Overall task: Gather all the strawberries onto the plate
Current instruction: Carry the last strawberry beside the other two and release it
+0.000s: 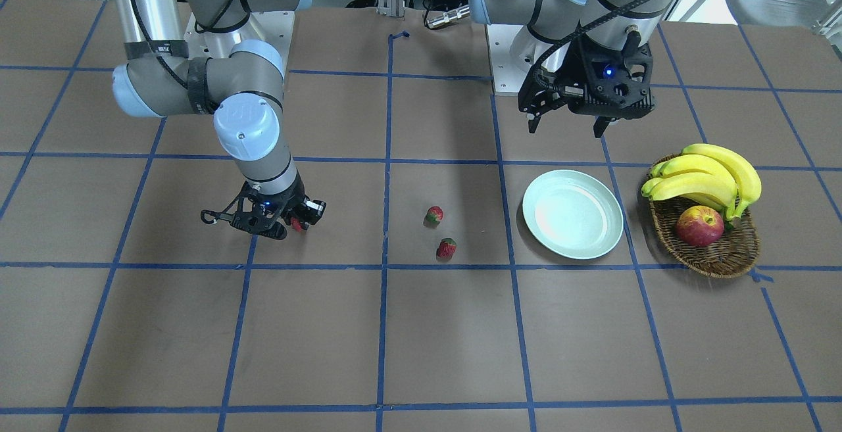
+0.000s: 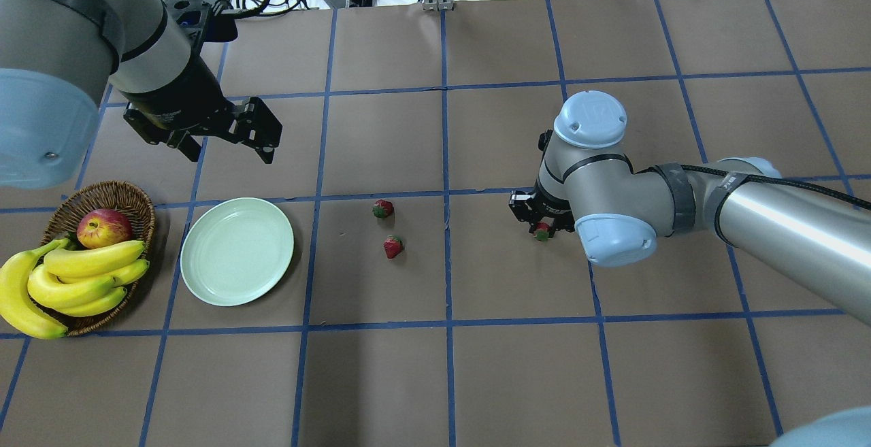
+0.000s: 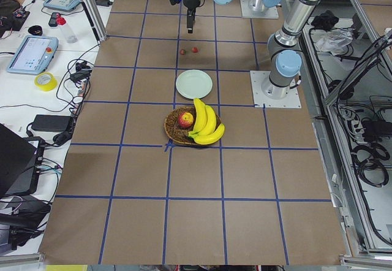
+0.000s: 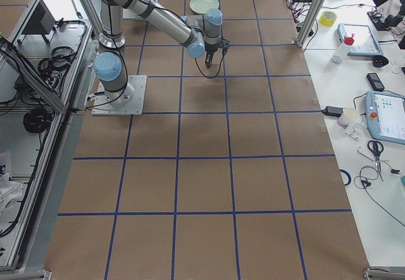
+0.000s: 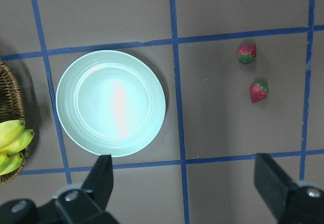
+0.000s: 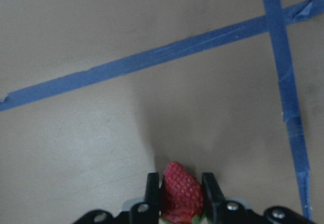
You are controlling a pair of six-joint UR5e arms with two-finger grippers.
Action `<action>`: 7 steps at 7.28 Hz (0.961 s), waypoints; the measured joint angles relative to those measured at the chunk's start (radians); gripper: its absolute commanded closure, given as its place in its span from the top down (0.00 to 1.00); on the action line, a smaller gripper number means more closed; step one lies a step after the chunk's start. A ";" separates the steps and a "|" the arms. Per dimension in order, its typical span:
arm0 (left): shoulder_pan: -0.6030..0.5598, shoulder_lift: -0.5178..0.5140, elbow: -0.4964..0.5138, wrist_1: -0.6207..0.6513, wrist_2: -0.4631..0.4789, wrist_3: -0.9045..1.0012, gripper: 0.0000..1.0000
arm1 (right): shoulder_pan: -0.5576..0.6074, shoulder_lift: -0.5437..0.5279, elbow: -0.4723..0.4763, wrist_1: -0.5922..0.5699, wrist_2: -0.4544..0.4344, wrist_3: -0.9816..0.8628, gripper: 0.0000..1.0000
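The right arm stretches out over the brown paper-covered table (image 2: 517, 379). Its wrist is bent so that the right gripper (image 6: 182, 183) points straight down, close to the surface. Its two black fingers (image 6: 152, 191) are drawn in narrowly on a small red strawberry with a green leafy cap (image 6: 181, 189) and pinch it by the sides. Whether this berry touches the table cannot be told.

The left arm hangs higher, with the left gripper (image 2: 230, 154) spread wide, holding nothing, fingertips aimed down. Below that hand lies the round pale mint-green plate (image 5: 110, 102), bare. A second loose red strawberry (image 5: 246, 53) and a third loose red strawberry (image 5: 258, 92) lie between the two hands, near each other but apart. On the far side of the plate from the right hand sits a brown wicker basket (image 2: 112, 195) with yellow bananas (image 2: 75, 277) and a red apple (image 2: 103, 227).

From overhead, the right arm's own wrist joint covers most of its gripper, and only a sliver of the held berry shows. The right wrist view cuts off the berry's cap, and the left wrist view crops the basket. In both side views the grippers are too small to read.
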 measured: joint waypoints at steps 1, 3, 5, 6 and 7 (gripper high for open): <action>0.000 0.000 -0.002 0.002 0.000 0.000 1.00 | 0.015 -0.002 -0.028 0.011 0.037 0.064 0.05; 0.000 -0.001 -0.004 0.007 0.000 0.000 1.00 | 0.101 0.018 -0.124 0.044 0.144 0.300 0.05; 0.000 -0.002 -0.007 0.010 0.001 0.001 1.00 | 0.189 0.090 -0.204 0.021 0.228 0.513 0.07; 0.001 -0.002 -0.007 0.010 0.001 0.001 1.00 | 0.218 0.130 -0.241 0.008 0.250 0.573 0.10; 0.002 -0.002 -0.008 0.010 0.002 0.000 1.00 | 0.235 0.160 -0.261 0.003 0.259 0.603 0.14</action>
